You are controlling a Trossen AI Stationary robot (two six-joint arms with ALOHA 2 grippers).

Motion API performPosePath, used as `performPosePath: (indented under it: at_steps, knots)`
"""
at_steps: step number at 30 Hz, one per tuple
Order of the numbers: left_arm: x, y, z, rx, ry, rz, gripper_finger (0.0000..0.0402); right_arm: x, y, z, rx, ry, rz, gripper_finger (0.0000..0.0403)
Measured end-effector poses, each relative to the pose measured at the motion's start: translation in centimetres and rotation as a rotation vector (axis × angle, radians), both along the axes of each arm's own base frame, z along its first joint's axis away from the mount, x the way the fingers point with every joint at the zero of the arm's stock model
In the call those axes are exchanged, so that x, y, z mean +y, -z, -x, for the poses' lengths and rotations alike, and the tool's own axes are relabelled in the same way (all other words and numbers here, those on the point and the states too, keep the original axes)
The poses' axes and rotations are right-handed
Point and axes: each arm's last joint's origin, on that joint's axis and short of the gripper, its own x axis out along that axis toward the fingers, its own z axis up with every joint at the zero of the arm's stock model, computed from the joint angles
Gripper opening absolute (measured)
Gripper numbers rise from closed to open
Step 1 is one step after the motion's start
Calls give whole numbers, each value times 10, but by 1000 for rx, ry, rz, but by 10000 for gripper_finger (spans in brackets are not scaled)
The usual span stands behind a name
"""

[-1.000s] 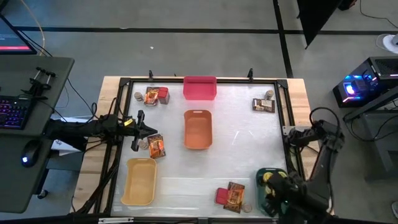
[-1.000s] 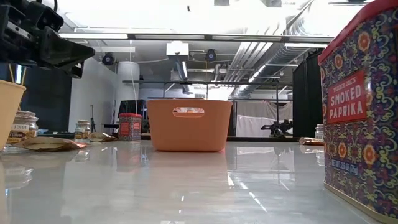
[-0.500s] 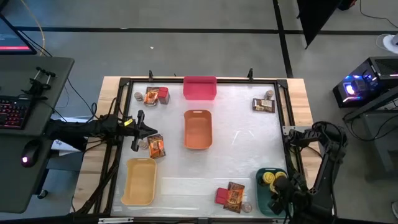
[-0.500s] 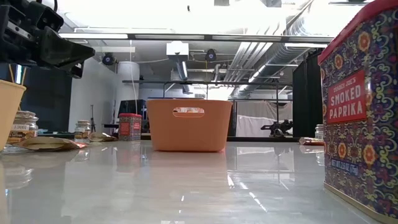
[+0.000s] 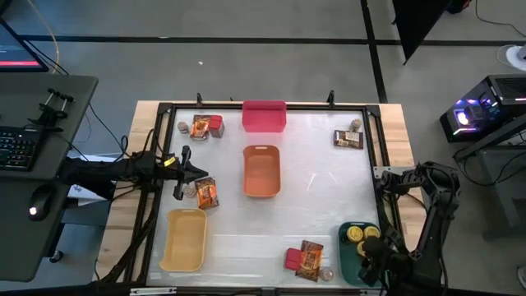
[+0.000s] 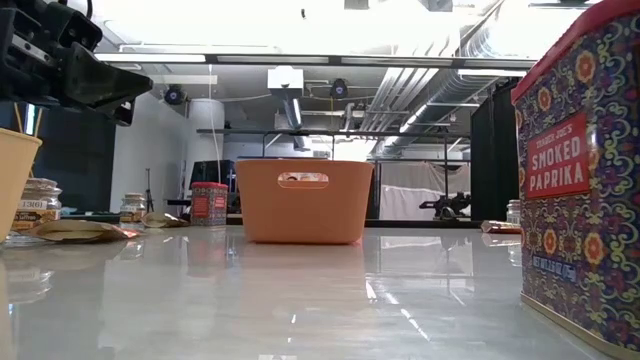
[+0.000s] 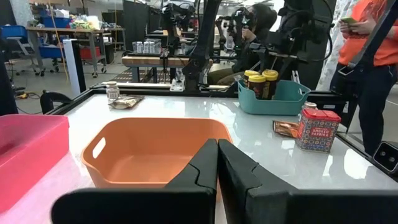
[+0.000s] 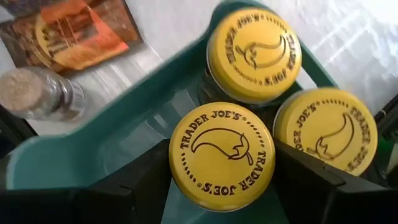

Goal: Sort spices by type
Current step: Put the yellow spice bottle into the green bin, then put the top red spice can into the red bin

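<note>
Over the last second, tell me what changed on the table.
The right end effector moved down over the teal bin, toward the yellow-topped tins inside; its fingers flank one tin. The left end effector, the orange bin and the other spices stayed put.

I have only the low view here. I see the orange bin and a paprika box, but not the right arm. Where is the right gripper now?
Observer: The right gripper is in the teal bin at the bottom right corner of the high view, fingers on both sides of one yellow-topped tin.
Operator: How many tins are in that bin?
Observer: Three, close together.
Operator: And the left gripper?
Observer: The left gripper is shut, empty, facing the orange bin.
</note>
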Motion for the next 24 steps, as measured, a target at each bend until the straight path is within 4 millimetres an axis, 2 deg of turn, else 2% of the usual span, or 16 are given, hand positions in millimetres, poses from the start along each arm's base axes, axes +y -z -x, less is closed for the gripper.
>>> performPosePath:
  at_steps: [9, 14, 24]
  knots:
    - [0, 0, 0, 0, 0, 0, 0, 0, -2, 3, 83, 32, -44, 267]
    - [0, 0, 0, 0, 0, 0, 0, -7, -17, 4, 43, 5, -75, 282]
    - [0, 0, 0, 0, 0, 0, 0, -23, -43, 9, 46, -96, -136, 284]
